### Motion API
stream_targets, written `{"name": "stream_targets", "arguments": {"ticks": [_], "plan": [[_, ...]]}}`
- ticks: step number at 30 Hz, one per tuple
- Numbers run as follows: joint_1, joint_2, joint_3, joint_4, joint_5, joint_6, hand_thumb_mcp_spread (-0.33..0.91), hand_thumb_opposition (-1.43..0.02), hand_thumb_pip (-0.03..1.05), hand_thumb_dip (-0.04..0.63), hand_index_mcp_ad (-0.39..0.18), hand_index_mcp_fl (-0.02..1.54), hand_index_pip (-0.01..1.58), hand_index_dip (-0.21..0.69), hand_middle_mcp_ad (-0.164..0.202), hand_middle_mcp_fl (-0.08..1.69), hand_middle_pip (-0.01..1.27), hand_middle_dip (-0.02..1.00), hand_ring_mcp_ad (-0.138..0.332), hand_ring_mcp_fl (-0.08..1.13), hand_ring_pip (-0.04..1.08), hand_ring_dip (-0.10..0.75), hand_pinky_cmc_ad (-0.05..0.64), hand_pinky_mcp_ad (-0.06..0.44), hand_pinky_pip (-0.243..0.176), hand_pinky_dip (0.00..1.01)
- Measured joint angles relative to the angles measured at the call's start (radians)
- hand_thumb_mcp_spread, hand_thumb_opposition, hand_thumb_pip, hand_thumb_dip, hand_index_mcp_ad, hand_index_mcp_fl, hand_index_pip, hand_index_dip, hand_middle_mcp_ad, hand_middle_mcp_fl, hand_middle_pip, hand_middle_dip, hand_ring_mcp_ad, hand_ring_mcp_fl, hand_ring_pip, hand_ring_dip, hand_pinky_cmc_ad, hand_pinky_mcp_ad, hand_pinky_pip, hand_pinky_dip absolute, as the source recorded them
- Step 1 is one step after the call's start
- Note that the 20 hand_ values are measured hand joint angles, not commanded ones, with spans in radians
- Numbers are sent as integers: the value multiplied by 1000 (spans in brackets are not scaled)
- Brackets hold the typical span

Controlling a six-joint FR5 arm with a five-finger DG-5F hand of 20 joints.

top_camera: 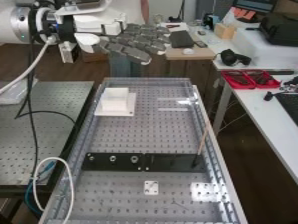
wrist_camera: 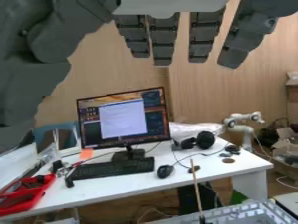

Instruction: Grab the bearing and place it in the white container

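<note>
High above the far end of the bench, the hand (top_camera: 136,41) is open, its fingers straight and pointing right in the high view. The wrist view has the hand (wrist_camera: 163,37) with extended fingers and nothing in them. A white container (top_camera: 116,100) stands on a white plate near the bench's far left corner, below the hand and apart from it. Several small metal rings sit in a row on the black strip across the bench; the largest, which looks like the bearing (top_camera: 135,159), is the rightmost of them.
A thin wooden stick (top_camera: 202,141) stands upright at the black strip's (top_camera: 174,162) right end. A small white plate (top_camera: 151,188) lies nearer on the perforated bench (top_camera: 120,192). Red trays (top_camera: 250,79) and a monitor (wrist_camera: 124,119) stand on a white side table (wrist_camera: 179,165).
</note>
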Motion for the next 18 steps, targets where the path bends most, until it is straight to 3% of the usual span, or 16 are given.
{"name": "stream_targets", "arguments": {"ticks": [14,18], "plan": [[-85,-67,-136,157,34,53,307,-698,421,65,42,73,103,9,84,40,134,126,188,14,106,21,316,250,-75,185],[-116,-102,-153,188,18,62,339,-730,461,113,0,138,110,9,86,44,138,138,188,14,106,23,318,250,-75,185]]}}
